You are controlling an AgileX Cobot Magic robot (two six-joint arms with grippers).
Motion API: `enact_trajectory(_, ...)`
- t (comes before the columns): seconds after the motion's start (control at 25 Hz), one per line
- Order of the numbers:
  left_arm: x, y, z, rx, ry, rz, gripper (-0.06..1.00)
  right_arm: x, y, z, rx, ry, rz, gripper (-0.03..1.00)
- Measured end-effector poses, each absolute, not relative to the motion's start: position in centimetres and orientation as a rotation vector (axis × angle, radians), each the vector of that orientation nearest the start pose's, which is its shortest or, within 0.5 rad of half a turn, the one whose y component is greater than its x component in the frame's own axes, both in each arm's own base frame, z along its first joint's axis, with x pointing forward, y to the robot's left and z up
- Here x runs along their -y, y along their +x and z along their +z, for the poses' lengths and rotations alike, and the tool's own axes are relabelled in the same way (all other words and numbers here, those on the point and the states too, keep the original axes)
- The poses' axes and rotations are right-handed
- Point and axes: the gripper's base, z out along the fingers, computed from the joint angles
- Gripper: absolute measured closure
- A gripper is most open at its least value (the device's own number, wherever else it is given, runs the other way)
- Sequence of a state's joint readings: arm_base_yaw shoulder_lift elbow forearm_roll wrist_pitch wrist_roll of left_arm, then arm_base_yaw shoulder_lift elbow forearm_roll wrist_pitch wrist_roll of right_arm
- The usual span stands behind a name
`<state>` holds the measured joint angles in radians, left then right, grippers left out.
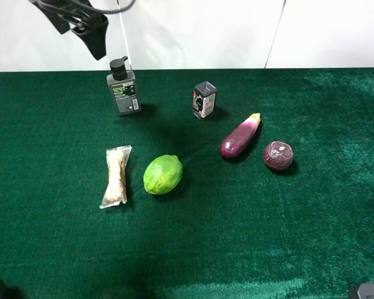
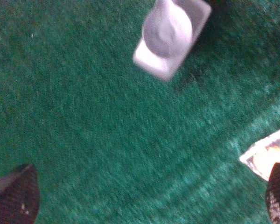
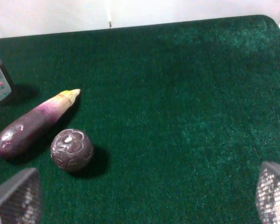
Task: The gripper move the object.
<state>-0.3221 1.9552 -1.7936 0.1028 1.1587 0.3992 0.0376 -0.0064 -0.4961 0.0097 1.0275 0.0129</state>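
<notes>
Left pincer (image 1: 90,31) hangs high, well behind the lime (image 1: 163,174) and off to its left, jaws spread wide, nothing in them (its own wrist view is blurred). The bottle (image 1: 124,90) stands upright on the green counter (image 1: 268,237), behind the lime and a little left, clear of that pincer. Black can (image 1: 204,99) stands behind the lime, slightly right. Eggplant (image 1: 240,138) and purple ball (image 1: 278,155) lie right of the lime, wrapped snack (image 1: 116,176) just left of it. Right pincer (image 3: 142,200), well right of the lime, gapes empty too.
</notes>
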Motion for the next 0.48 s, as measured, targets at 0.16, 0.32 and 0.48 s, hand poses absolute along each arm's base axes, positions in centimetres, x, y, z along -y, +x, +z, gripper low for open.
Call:
enact_trajectory(0.16,13.2,42.2,27.1,-2.601,1.096,0.170,-0.04,-0.1,-0.4,27.9,-2.009,-0.025,0.044,0.27)
enact_trajectory(0.32,13.6,43.3,25.2,-2.606,1.162,0.177,-0.04,-0.1,-0.4,27.9,-2.009,-0.025,0.044,0.27)
enact_trajectory(0.48,13.9,43.8,23.5,-2.611,1.237,0.150,-0.04,-0.1,-0.4,27.9,-2.009,-0.025,0.044,0.27)
